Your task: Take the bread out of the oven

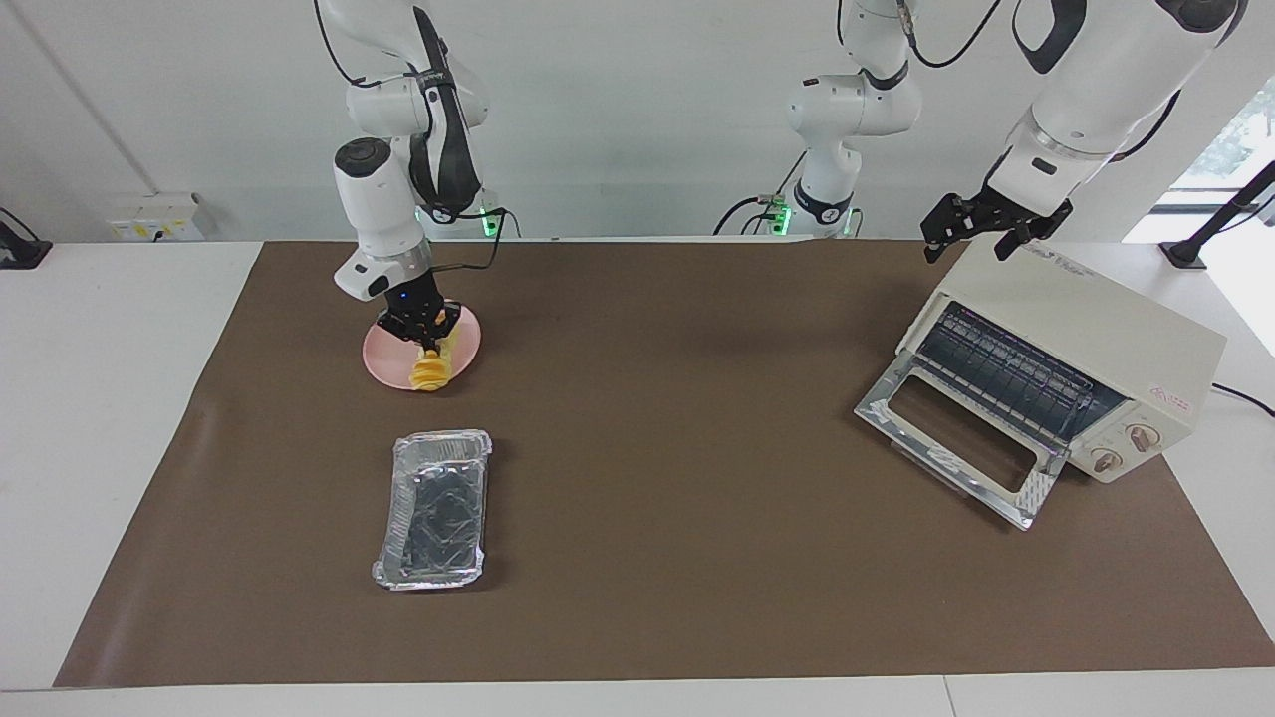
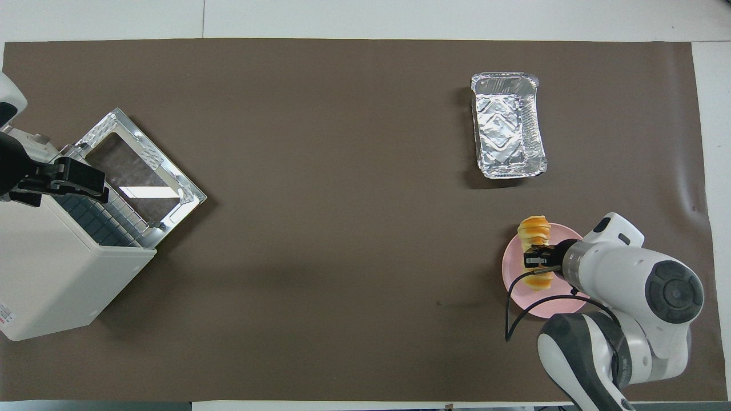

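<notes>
The bread (image 1: pixel 432 370), pinched by the right fingers (image 1: pixel 429 339), seemingly rests on the plate (image 1: pixel 383 363); left fingers (image 1: pixel 974 237) spread.

robot lab bench, dressed up as a kitchen corner

from my seat this reads as a lab, not a home: i see a long white table (image 1: pixel 100 418) covered by a plain brown mat (image 1: pixel 677 478), bare white walls, and two white robot arms bolted along the table's edge, their bases (image 1: pixel 822 204) lit green with black cables trailing off. a wall socket box (image 1: pixel 154 217) sits at the right arm's end, a black stand (image 1: pixel 1210 229) at the left arm's end. the only kitchen things are props: a toaster oven (image 1: pixel 1076 339), a foil tray (image 1: pixel 436 508) and a pink plate (image 1: pixel 383 360).
</notes>
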### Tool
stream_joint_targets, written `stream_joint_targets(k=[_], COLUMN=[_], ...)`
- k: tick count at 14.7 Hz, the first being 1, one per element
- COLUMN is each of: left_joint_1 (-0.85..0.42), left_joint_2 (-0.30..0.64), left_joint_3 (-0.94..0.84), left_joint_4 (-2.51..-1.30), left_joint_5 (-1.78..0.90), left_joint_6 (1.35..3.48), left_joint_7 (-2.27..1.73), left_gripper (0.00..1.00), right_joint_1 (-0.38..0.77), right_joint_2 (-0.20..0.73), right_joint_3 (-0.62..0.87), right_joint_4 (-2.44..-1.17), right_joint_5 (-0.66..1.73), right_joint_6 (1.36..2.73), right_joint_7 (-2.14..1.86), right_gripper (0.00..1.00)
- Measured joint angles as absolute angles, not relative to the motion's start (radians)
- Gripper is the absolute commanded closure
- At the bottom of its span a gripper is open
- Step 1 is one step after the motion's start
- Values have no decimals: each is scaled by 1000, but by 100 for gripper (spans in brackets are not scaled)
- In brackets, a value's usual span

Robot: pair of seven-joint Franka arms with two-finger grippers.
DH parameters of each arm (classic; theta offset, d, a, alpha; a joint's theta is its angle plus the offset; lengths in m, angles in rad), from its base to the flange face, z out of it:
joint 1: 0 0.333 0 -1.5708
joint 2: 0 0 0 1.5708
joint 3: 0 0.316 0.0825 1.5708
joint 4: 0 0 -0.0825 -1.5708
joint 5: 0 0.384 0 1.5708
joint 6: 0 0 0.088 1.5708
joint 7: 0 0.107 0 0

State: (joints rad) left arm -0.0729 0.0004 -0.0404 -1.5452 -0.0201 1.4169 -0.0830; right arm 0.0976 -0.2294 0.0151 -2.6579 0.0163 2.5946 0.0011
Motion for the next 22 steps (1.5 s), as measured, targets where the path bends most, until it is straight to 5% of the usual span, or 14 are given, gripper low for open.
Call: stream_joint_targets(k=[1,3,12,18,22], left_joint_1=[-73,-73,-73,-73,-73], left_joint_2=[0,0,0,0,0], left_joint_3=[-40,-40,-40,-40,-40], left_joint_4=[-1545,-1545,-1545,-1545,-1545], left_joint_5=[-20,-20,-20,-20,-20], left_joint_6=[1417,1417,1417,1417,1417], left_joint_7=[-83,-83,-83,-83,-83], left_gripper=[0,0,0,0,0], right_joint_1=[98,98,98,61,10], right_joint_2=[-227,-226,-228,-216,-127], right_joint_3=[15,15,15,6,-2], right_joint_4=[-2660,-2660,-2603,-2179,-1864], right_joint_5=[16,16,17,17,16], right_joint_6=[2602,2603,2517,2053,1790], right_joint_7=[1,1,3,-16,-58], right_gripper=[80,0,0,0,0])
